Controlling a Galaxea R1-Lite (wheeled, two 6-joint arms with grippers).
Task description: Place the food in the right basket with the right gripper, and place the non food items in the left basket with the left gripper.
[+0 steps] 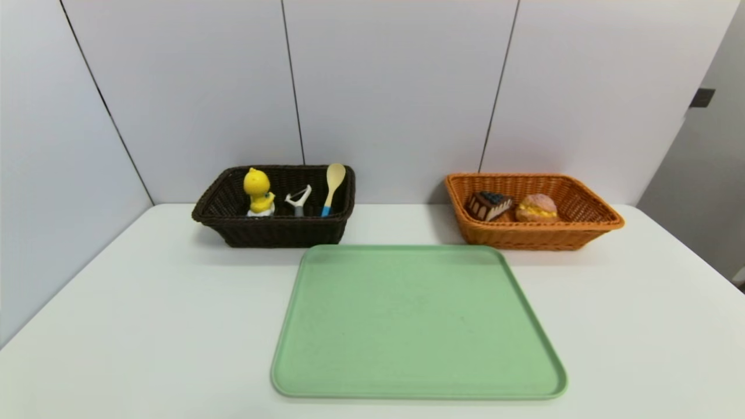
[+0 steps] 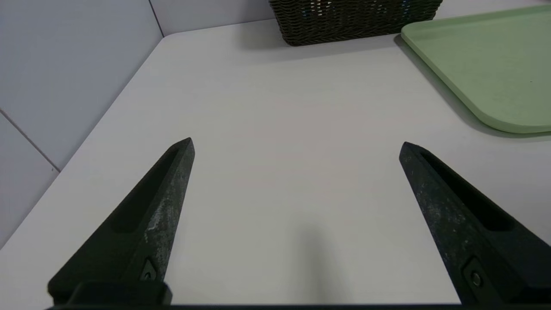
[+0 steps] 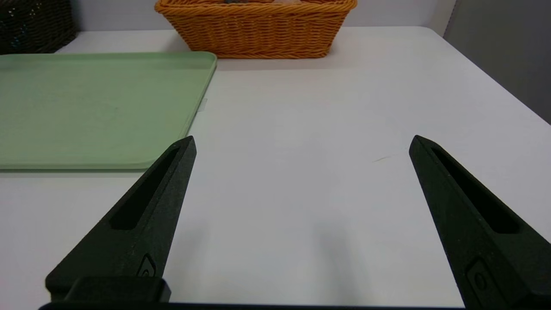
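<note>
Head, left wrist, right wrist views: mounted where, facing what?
Head: on the head, forward and down at green tray and both baskets; no arms.
Left wrist: on left arm, toward dark brown wicker basket; open left gripper.
Right wrist: on right arm, toward orange wicker basket; open right gripper.
Wrists share tray, dark basket.

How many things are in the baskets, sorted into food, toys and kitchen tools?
Food: 2 (chocolate cake slice, cream puff)
Toys: 1 (yellow duck)
Kitchen tools: 2 (peeler, spoon)
Total: 5
</note>
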